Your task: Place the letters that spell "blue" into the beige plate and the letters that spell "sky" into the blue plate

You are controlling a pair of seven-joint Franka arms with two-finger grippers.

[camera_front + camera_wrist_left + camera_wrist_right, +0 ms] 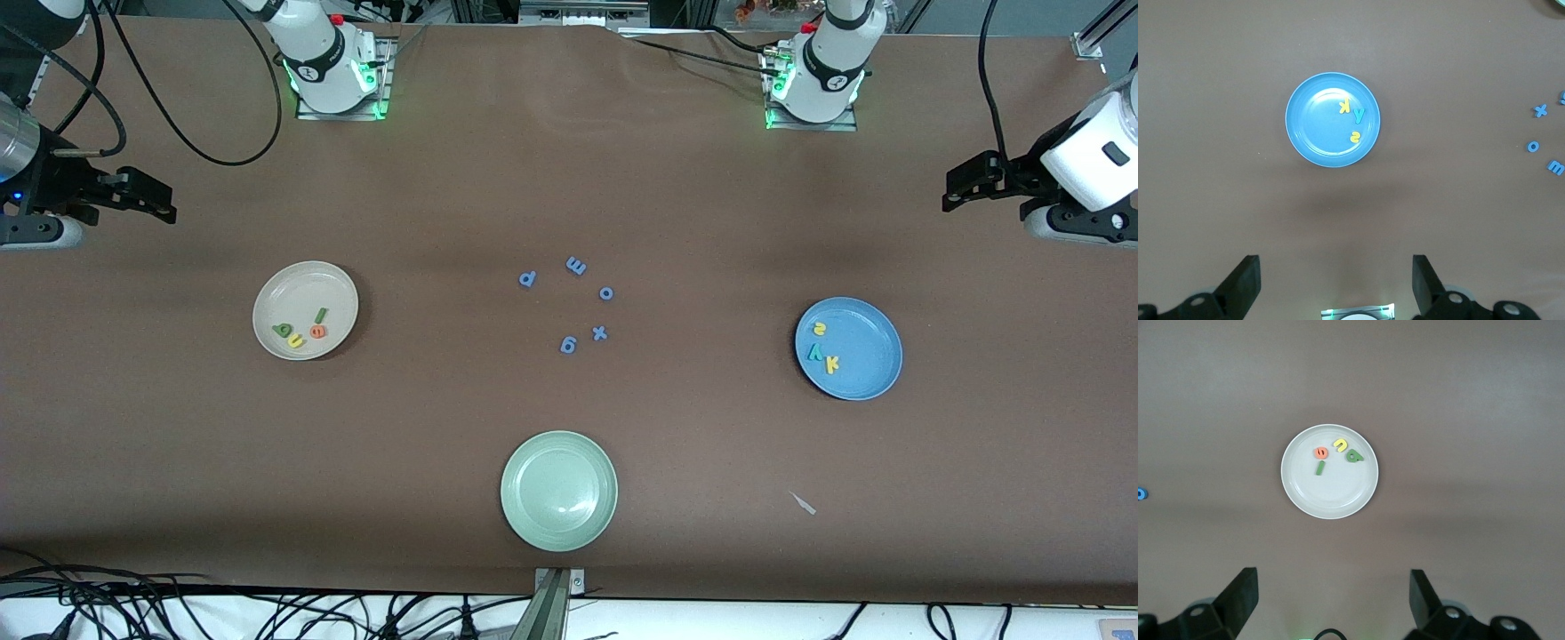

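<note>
- Front: I see the four "blue" letters in the beige plate and the "sky" letters in the blue plate; stray moves could scatter the blue letters mid-table.
- Left wrist: left gripper hangs wide and empty above the table beside the blue plate; dropping blindly could tip it.
- Right wrist: right gripper is wide and empty too, with the same risk near the beige plate.

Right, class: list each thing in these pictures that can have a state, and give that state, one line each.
beige plate: holds b, l, u, e.
blue plate: holds s, k, y.
pale green plate: empty.
blue letters: loose on the table.
left gripper: open, holding nothing.
right gripper: open, holding nothing.
</note>
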